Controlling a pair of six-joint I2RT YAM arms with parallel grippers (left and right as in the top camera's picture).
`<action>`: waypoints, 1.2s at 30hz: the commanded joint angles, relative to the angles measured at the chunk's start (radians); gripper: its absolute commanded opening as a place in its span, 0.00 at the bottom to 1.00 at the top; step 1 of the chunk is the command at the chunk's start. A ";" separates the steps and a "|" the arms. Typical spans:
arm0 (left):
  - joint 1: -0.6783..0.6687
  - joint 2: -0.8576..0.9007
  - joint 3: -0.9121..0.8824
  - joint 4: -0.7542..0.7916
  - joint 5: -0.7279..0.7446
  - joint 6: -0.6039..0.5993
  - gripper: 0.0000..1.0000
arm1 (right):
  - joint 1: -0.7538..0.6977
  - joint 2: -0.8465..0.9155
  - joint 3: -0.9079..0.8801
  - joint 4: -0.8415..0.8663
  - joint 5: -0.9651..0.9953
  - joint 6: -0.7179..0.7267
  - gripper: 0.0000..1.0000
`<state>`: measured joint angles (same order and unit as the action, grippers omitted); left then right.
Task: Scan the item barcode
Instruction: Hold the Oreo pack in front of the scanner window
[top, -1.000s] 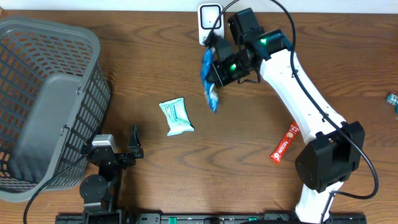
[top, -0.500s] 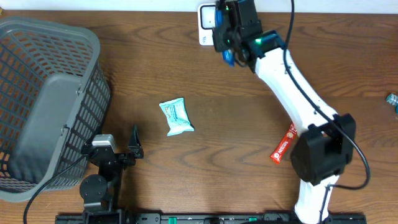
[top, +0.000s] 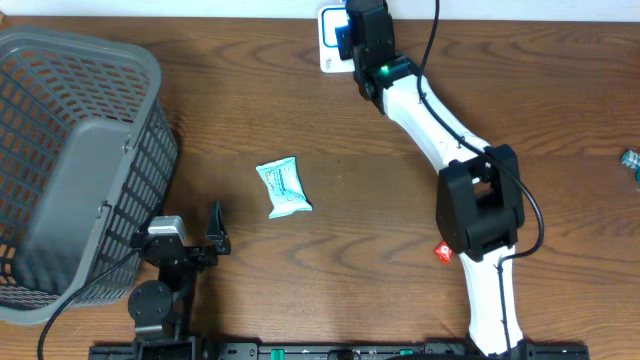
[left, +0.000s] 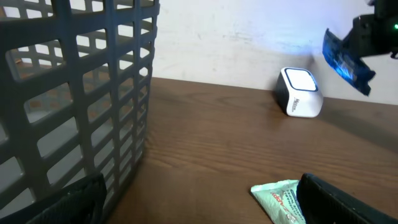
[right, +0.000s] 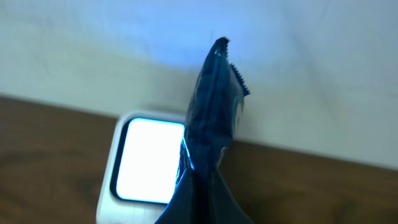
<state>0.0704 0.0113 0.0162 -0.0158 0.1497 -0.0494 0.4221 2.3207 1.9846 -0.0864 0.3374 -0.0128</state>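
My right gripper (top: 352, 38) reaches to the table's far edge, shut on a blue foil packet (top: 343, 40). It holds the packet upright just in front of the white barcode scanner (top: 328, 58). In the right wrist view the blue packet (right: 214, 106) stands edge-on, beside and partly across the scanner's (right: 146, 162) lit white window, and blue light falls on the wall. From the left wrist view the blue packet (left: 345, 59) hangs above and to the right of the scanner (left: 300, 93). My left gripper (top: 190, 245) rests open and empty near the front left.
A grey mesh basket (top: 70, 170) fills the left side. A mint-green packet (top: 284, 188) lies mid-table, near my left gripper's right finger (left: 348, 202). A red packet (top: 442, 252) peeks from under the right arm. A small item (top: 630, 158) lies at the right edge.
The right arm swung level and back from mid-table to the scanner, carrying the blue packet with it. The left arm has not moved.
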 joint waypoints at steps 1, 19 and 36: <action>0.005 0.000 -0.012 -0.040 0.006 -0.004 0.98 | 0.002 0.038 0.089 0.039 0.059 -0.034 0.01; 0.005 0.000 -0.012 -0.040 0.006 -0.004 0.98 | 0.050 0.237 0.208 0.146 0.357 -0.185 0.01; 0.005 0.000 -0.012 -0.040 0.006 -0.004 0.98 | 0.028 0.167 0.340 -0.738 0.084 0.506 0.99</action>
<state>0.0704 0.0113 0.0174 -0.0185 0.1497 -0.0517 0.4660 2.5290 2.3058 -0.7898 0.5434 0.2687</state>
